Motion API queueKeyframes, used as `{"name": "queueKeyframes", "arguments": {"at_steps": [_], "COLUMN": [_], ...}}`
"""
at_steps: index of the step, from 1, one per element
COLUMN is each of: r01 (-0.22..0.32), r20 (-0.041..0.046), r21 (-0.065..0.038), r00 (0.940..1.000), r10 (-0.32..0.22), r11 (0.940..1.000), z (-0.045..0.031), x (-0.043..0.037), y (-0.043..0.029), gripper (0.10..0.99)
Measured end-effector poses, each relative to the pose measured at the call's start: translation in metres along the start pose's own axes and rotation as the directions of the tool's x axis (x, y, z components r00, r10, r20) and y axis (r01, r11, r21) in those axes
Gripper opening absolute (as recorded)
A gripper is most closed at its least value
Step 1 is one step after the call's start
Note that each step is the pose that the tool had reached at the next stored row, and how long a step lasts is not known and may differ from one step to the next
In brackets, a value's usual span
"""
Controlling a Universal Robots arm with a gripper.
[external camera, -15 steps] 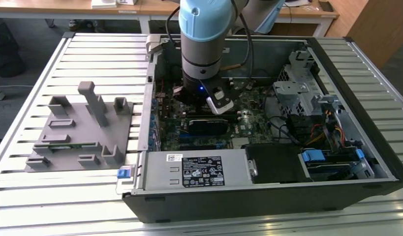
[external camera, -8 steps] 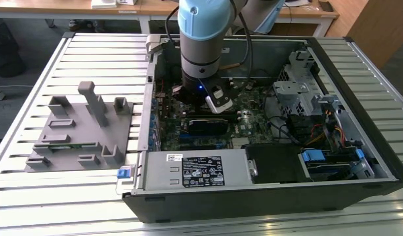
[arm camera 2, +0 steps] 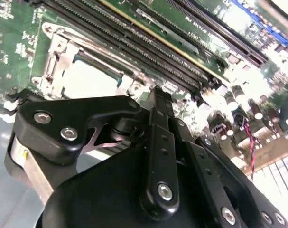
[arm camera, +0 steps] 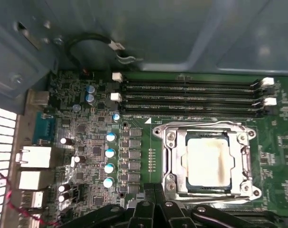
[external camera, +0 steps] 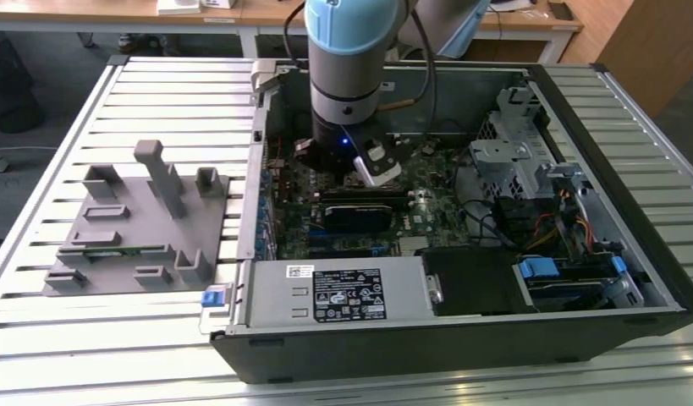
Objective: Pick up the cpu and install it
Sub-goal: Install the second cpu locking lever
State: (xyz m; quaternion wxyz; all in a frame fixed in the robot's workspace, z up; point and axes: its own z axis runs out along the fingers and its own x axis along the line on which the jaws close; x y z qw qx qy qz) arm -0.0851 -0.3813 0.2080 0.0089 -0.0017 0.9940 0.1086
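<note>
Counter point(external camera: 120, 355): pale slatted metal top, ribs running across the exterior view. Directly on it, two items. Open computer case point(external camera: 459, 351), dark, lying on its side, taking up the exterior view's right and middle. Grey moulded fixture point(external camera: 137, 228) with upright posts and slots, toward the exterior view's left, just beside the case. A small blue tab point(external camera: 214, 298) sits at the case's near corner.

An open computer case point(external camera: 459, 338) lay on the slatted bench point(external camera: 52, 338), its green motherboard point(arm camera: 87, 142) exposed. Just beside the case, toward the exterior view's left, stood a grey fixture point(external camera: 132, 245). Inside the case, black memory slots point(arm camera: 186, 97) ran alongside the metal socket frame point(arm camera: 170, 159), and a power supply point(external camera: 335, 292) filled the near edge.
</note>
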Motion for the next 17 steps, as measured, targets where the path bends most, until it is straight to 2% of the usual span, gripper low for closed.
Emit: {"name": "queueKeyframes", "arguments": {"at_steps": [10, 17], "r01": [0.000, 0.000], "r20": [0.0001, 0.0000], "r21": [-0.003, -0.004], "r00": [1.0000, 1.0000], "r10": [0.000, 0.000], "r11": [1.0000, 1.0000], "z": [-0.0212, -0.0221], "x": [-0.0004, -0.0004], "y": [0.0047, 0.0049], "gripper": [0.106, 0.106]}}
